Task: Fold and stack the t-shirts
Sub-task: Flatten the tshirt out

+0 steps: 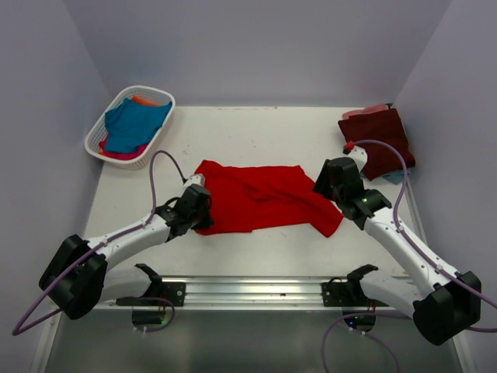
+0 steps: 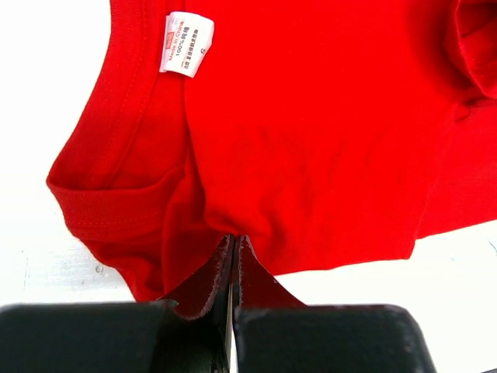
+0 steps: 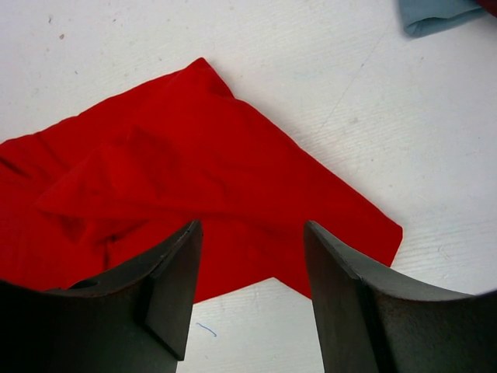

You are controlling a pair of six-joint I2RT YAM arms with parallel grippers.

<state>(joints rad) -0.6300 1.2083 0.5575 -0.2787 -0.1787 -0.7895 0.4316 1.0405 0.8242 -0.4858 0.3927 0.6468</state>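
A large bright red t-shirt (image 1: 256, 198) lies spread across the table's middle. My left gripper (image 1: 200, 200) is shut on its left edge; the left wrist view shows the jaws pinched on red cloth (image 2: 295, 140) below the white neck label (image 2: 186, 43). My right gripper (image 1: 335, 180) is open just above the shirt's right end; in the right wrist view (image 3: 248, 233) the red cloth (image 3: 194, 179) lies flat between and beyond the fingers. A dark maroon t-shirt (image 1: 378, 136) lies folded at the back right over a pale blue one (image 3: 439, 14). Teal, orange and pink shirts fill the basket.
A white lattice basket (image 1: 101, 140) stands at the back left, with a teal shirt (image 1: 133, 124) on top. Grey walls close in the table on three sides. A metal rail (image 1: 256, 291) runs along the near edge between the arm bases.
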